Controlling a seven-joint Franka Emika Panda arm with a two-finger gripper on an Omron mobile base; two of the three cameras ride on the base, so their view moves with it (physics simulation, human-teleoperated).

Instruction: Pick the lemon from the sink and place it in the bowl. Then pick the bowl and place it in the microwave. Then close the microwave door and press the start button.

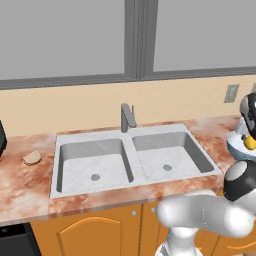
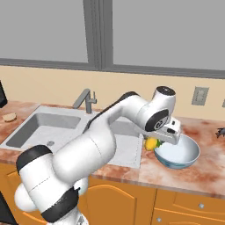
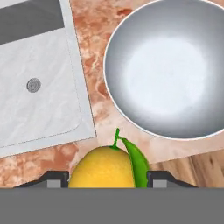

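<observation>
Left base view
Sink [image 1: 132, 157]: double basin of pale marbled grey, round drains, an upright grey faucet [image 1: 127, 117] behind the divider, set in the reddish marbled stone tabletop [image 1: 30, 185].
Bread lump [image 1: 32, 158]: tan, rounded, on the tabletop left of the sink.
Bowl [image 1: 239, 145]: white rim at the right edge, partly hidden by the arm.
Lemon [image 1: 249, 142]: bright yellow, over the bowl's rim.

Right base view
Arm: glossy white with dark joints, reaching across the sink to the right.
Gripper [image 2: 154, 143]: hangs at the bowl's left rim.
Lemon [image 2: 151, 143]: yellow oval with a green leaf, held under the hand, just left of the bowl and above the tabletop.
Bowl [image 2: 178, 153]: round, white inside, blue-green outside, on the stone right of the sink.
Wall outlet [image 2: 200, 95]: grey plate on the cream wall.

Hand view
Jaws: pinching the lemon [image 3: 103, 169] from both sides, a dark fingertip [image 3: 54, 179] at each flank.
Lemon skin: smooth, yellow-orange, with a green stem and leaf.
Bowl [image 3: 131, 87]: wide smooth circle, pale centre, beyond the lemon and apart from it.
Sink [image 3: 74, 87]: marbled grey basin with a round drain, upper left.
</observation>
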